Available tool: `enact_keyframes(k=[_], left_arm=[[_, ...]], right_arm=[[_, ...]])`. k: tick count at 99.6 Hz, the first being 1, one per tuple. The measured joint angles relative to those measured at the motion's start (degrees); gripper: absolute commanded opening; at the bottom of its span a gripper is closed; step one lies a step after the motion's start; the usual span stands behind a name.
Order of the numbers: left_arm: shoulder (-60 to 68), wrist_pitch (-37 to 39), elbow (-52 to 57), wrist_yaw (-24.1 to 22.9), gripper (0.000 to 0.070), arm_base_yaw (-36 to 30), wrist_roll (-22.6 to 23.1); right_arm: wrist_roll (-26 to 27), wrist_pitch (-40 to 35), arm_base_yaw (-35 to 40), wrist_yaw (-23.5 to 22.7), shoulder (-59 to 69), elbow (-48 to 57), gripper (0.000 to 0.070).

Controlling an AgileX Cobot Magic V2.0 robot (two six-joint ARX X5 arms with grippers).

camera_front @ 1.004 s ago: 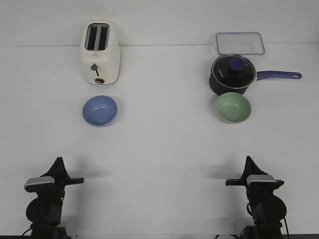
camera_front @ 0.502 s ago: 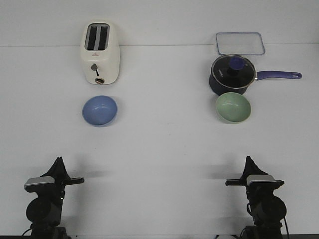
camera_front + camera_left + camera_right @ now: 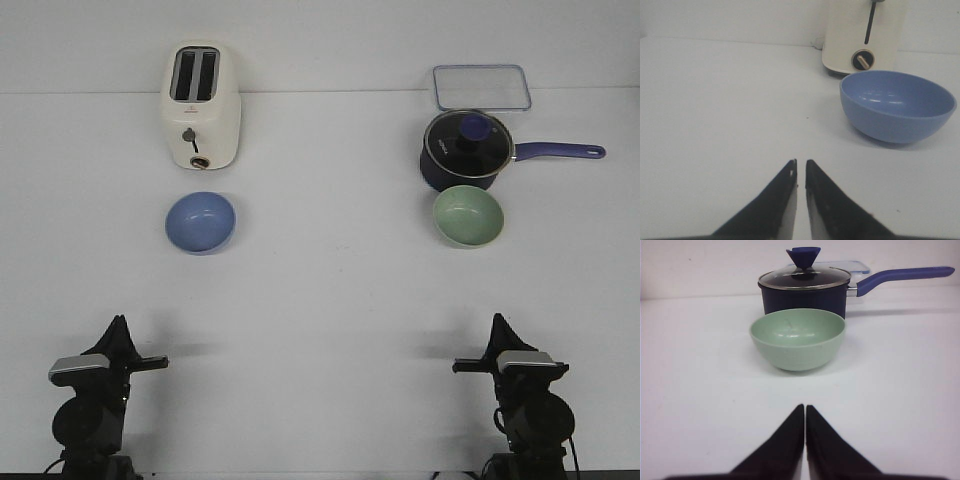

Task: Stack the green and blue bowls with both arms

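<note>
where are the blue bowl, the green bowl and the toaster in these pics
blue bowl (image 3: 200,221), front view, on its inner floor
green bowl (image 3: 797,339), right wrist view, on its outer front wall
toaster (image 3: 201,102), front view, on its cream top beside the slots

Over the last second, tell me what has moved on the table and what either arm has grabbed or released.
Nothing has visibly changed. The blue bowl sits in front of the toaster, the green bowl in front of the lidded saucepan. The left gripper and right gripper rest at the near edge, fingers closed, holding nothing.
</note>
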Motion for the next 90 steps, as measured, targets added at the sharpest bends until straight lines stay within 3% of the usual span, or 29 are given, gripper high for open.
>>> enact_keyframes(k=[25,40,44,52,56,90], left_arm=[[0.0,0.0,0.0,0.0,0.0015,0.0,0.0],[0.0,0.0,0.0,0.0,0.0015,0.0,0.0],[0.0,0.0,0.0,0.0,0.0015,0.0,0.0],[0.0,0.0,0.0,0.0,0.0015,0.0,0.0],[0.0,0.0,0.0,0.0,0.0014,0.0,0.0],[0.0,0.0,0.0,0.0,0.0015,0.0,0.0]], right_arm=[[8.8,-0.2,0.0,-0.2,0.0,0.1,0.0005],[15.2,-5.3,0.0,0.5,1.8,5.9,0.0012],[15.9,-6.1,0.0,1.3,3.5,9.1,0.006],[16.3,-7.1,0.0,3.2,8.4,16.5,0.0319],[16.2,-7.6,0.0,4.0,11.8,20.1,0.0395],[12.2,-12.9,-1.9,3.0,53.9,47.3,0.0399]])
